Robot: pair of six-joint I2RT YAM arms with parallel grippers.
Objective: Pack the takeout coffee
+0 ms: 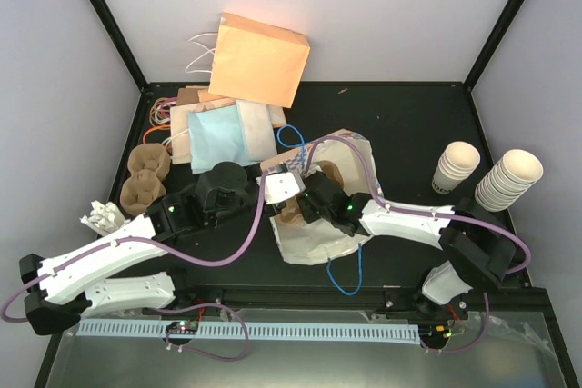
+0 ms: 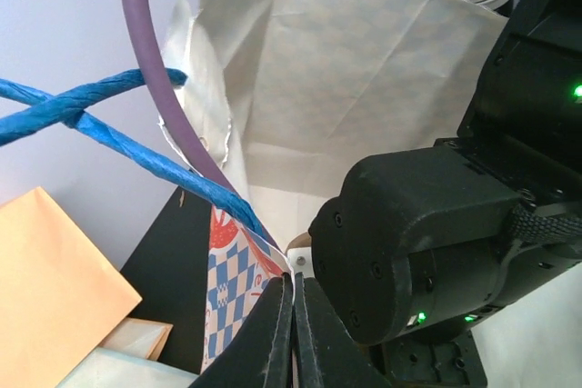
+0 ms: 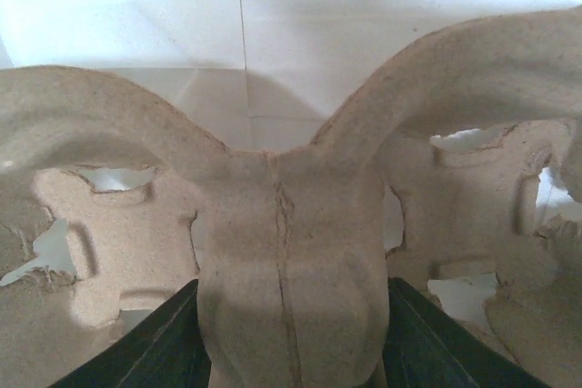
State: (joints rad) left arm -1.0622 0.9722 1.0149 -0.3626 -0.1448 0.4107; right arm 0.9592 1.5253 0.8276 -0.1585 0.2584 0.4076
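Note:
The blue-checked paper bag [image 1: 318,244] lies open in the middle of the table, and its white inside [image 2: 346,70] fills the left wrist view. My left gripper [image 1: 287,184] [image 2: 293,284] is shut on the bag's checked upper edge, next to the blue twisted handle [image 2: 118,134]. My right gripper [image 1: 311,199] [image 3: 291,315] reaches into the bag's mouth. Its two fingers [image 3: 168,338] press the sides of the middle ridge of a brown pulp cup carrier [image 3: 291,224]. The takeout coffee is out of view in all frames.
Two stacks of nested paper cups [image 1: 455,166] [image 1: 511,179] stand at the right. More pulp carriers [image 1: 145,179] and a small white pile [image 1: 102,217] sit at the left. Flat paper bags [image 1: 218,129] and an upright orange bag [image 1: 259,57] are at the back.

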